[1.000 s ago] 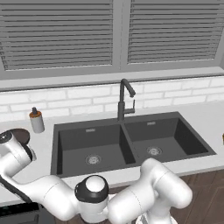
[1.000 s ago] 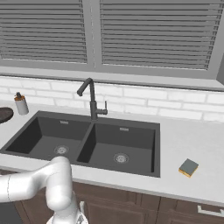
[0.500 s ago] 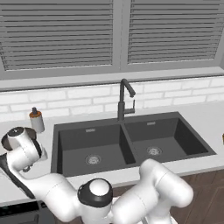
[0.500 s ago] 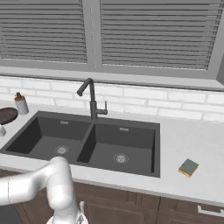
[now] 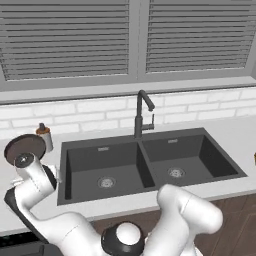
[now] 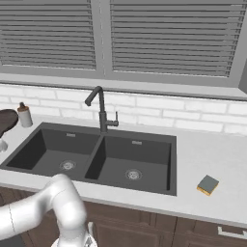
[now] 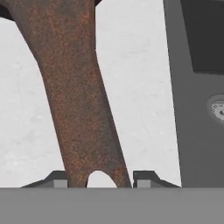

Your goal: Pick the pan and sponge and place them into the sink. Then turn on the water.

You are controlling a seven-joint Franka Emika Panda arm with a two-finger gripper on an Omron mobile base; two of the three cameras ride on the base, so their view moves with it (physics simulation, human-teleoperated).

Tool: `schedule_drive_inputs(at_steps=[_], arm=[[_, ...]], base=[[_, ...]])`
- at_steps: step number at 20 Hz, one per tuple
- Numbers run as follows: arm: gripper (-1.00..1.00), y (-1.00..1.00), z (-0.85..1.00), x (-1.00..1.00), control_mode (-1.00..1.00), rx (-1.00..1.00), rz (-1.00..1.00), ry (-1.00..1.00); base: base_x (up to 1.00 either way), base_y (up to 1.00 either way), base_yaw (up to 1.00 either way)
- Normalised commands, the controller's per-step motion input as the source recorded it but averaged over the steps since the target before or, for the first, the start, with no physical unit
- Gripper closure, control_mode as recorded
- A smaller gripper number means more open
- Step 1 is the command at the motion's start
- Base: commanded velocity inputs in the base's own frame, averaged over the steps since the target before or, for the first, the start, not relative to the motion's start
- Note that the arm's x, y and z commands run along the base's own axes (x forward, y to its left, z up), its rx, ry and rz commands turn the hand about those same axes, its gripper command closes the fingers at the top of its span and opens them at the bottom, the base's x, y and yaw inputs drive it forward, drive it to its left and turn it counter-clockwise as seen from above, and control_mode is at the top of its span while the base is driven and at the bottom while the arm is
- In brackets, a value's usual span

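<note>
The dark brown pan [image 5: 23, 147] hangs tilted above the counter, left of the sink [image 5: 220, 160], and also shows at the left edge of the right base view as the pan [image 6: 5, 120]. In the hand view my gripper [image 7: 100, 179] is shut on the pan's long rusty handle [image 7: 78, 100], just above the hole at its end. The dark grey sink [image 7: 179, 109] lies to the right of the handle. The sponge [image 6: 208, 185] rests flat on the counter, right of the sink [image 6: 29, 149]. No stream comes from the gooseneck faucet [image 5: 141, 112].
A small soap bottle [image 5: 45, 136] stands on the counter by the back wall, close behind the pan; it shows too as the bottle [image 6: 24, 115]. The faucet [image 6: 100, 108] rises behind the divider between the basins. White brick wall and window blinds close the back.
The hand with the pan has risen a little and shifted slightly right, toward the sink. The sponge has not moved.
</note>
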Motion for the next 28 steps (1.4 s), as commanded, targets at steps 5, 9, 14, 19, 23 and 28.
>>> schedule_drive_inputs(at_steps=[5,9,14,19,23,28], arm=[[1.0,0.21,0.77,0.0,-1.0,0.0,0.0,-0.55],[1.0,0.17,1.0,-0.19,-1.0,0.01,0.0,-0.27],[1.0,-0.02,0.89,-0.71,-1.0,0.21,0.0,0.21],[1.0,-0.16,0.69,-0.92,-1.0,0.24,-0.03,0.51],[1.0,-0.15,0.24,-1.0,-1.0,0.09,-0.13,0.34],[1.0,-0.21,0.01,-1.0,-1.0,0.02,-0.18,0.13]], base=[[0.0,0.0,0.0],[0.0,0.0,0.0],[0.0,0.0,0.0],[0.0,0.0,0.0],[0.0,0.0,0.0],[0.0,0.0,0.0]])
